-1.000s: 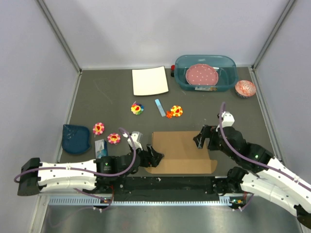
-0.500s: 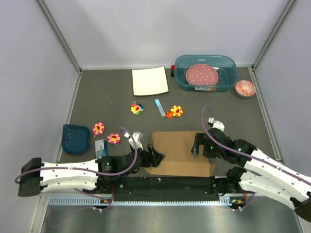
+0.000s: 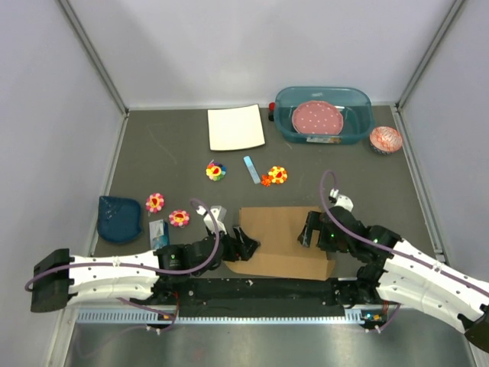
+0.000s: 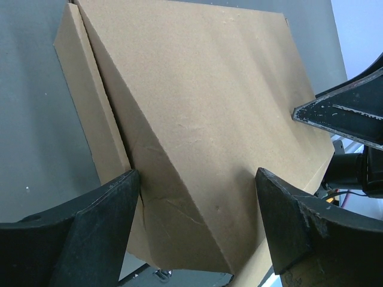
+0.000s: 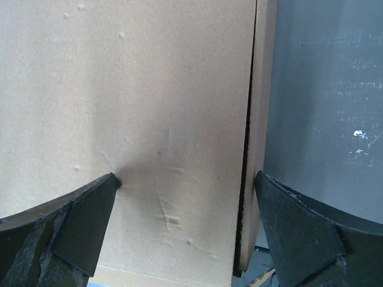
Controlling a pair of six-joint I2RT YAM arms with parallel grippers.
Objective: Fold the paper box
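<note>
**A:** Where is the paper box (image 3: 279, 243)?

**B:** At the near edge of the table (image 3: 168, 164), with its long axis running from 9 to 3 o'clock in the overhead view.

**A:** And the left side?

**B:** The left gripper (image 3: 243, 246) is at the box's 9 o'clock end with its jaws wide apart. Cardboard spans the gap between them, but I see nothing clamped. From it, the box stretches toward 3 o'clock.

**A:** And the right?

**B:** The right gripper (image 3: 308, 232) is over the 3 o'clock end, jaws fully spread and straddling the slit (image 5: 248, 119) by the edge — it holds nothing. From it, the box lies toward 9 o'clock. Both arms look equally near, so I'd judge the next move works both ends.
</note>
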